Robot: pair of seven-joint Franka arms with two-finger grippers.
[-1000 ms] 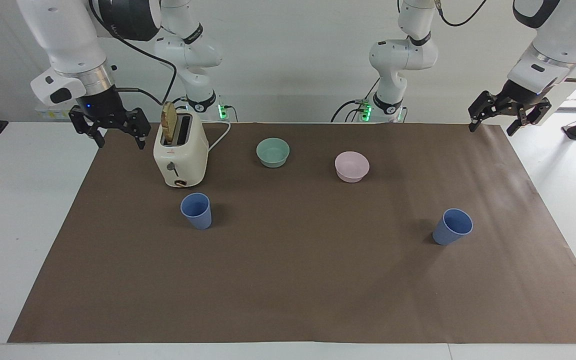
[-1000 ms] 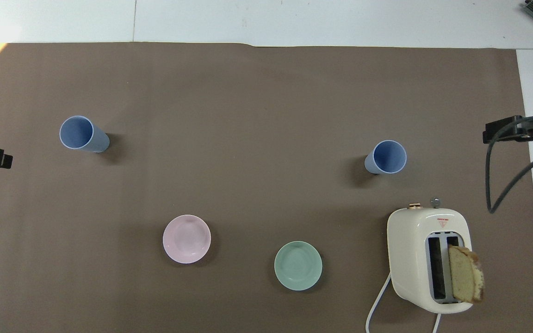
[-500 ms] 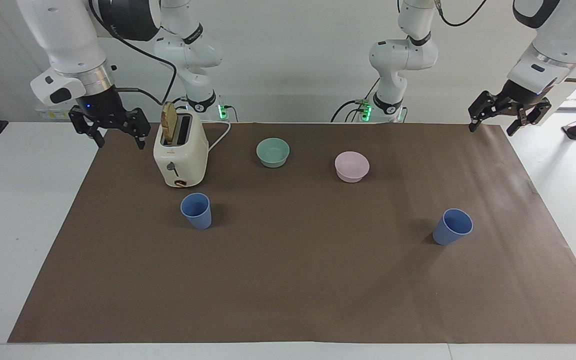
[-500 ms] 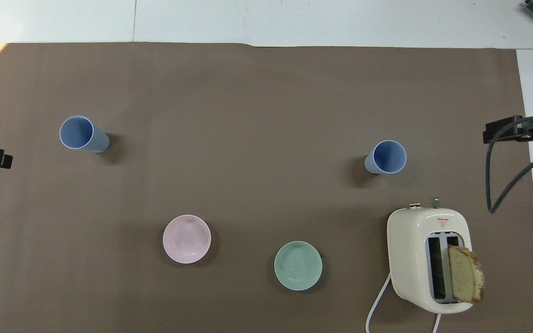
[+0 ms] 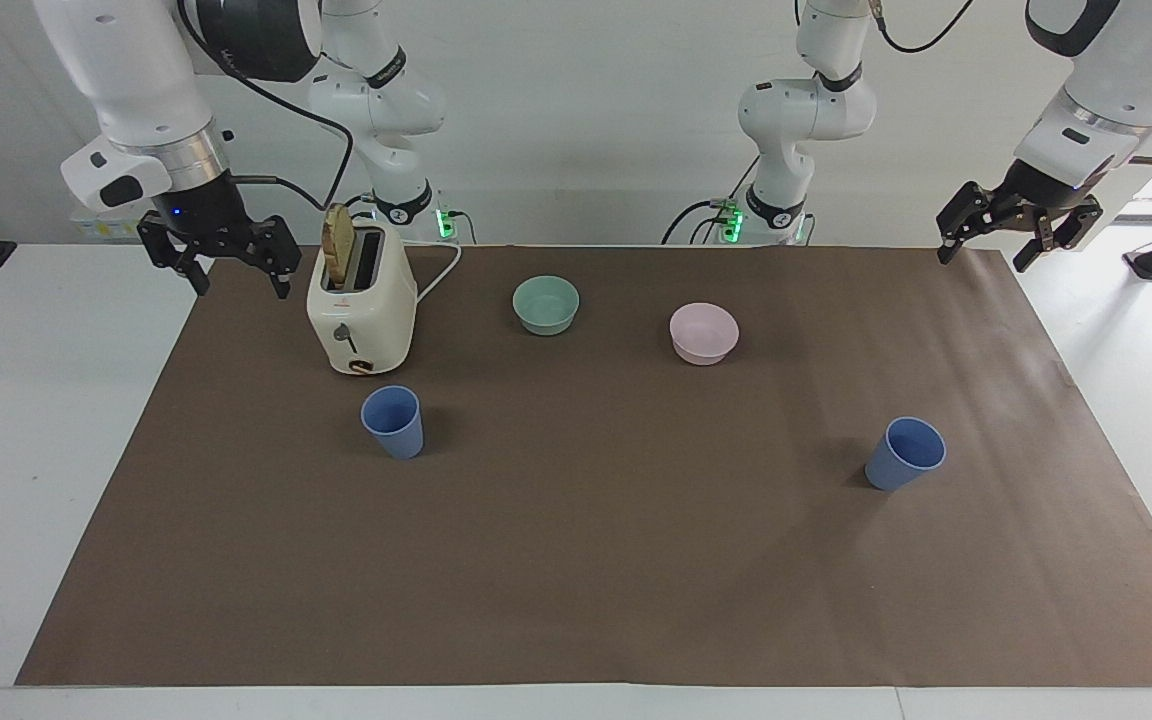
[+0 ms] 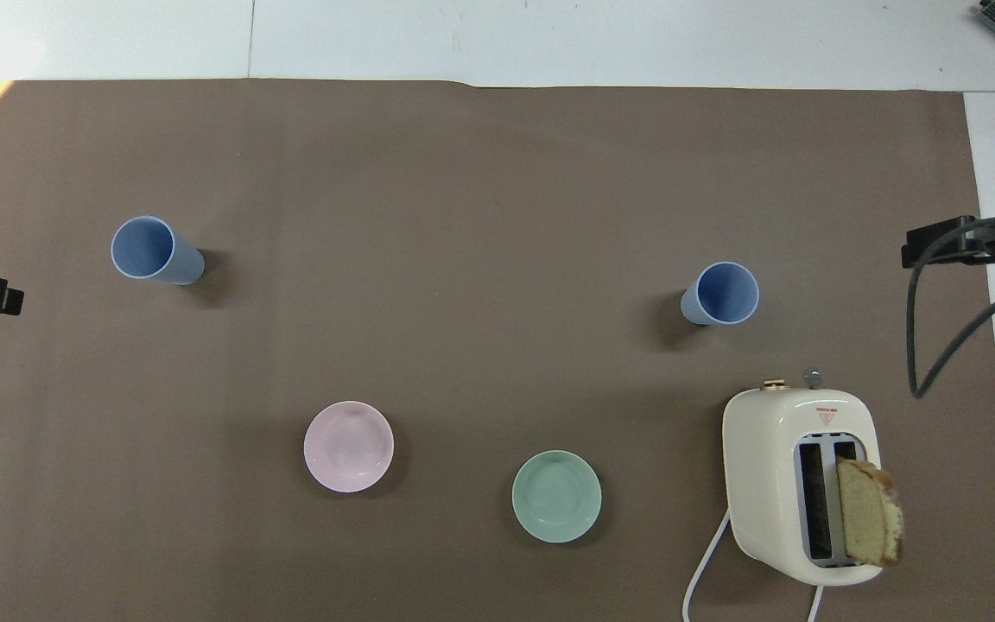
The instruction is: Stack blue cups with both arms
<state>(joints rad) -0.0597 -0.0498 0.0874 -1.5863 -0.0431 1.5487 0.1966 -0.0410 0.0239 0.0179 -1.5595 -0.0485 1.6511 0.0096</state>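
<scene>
Taken across the facing view from its left edge. One right gripper [image 5: 237, 272] hangs in the air over the edge of the brown mat [image 5: 576, 560] at the right arm's end of the table, just beside the toaster; its two fingers stand apart and hold nothing.

One cream toaster [image 5: 361, 312], with one slice of bread [image 5: 338, 247] standing up out of a slot, sits on the mat close to the robots.

Blue cups, count two, both upright, open end up, unstacked. The first blue cup [image 5: 393, 421] stands just farther from the robots than the toaster, near it but not touching. The second blue cup [image 5: 904, 453] stands toward the left arm's end of the table, well apart from the first.

Bowls, count two, both between the cups and nearer to the robots than either cup: one teal bowl [image 5: 546, 304], then one pink bowl [image 5: 703, 333], apart from each other.

One left gripper [image 5: 983, 247] hangs over the mat's corner at the left arm's end, fingers spread, holding nothing, well apart from the second cup.
</scene>
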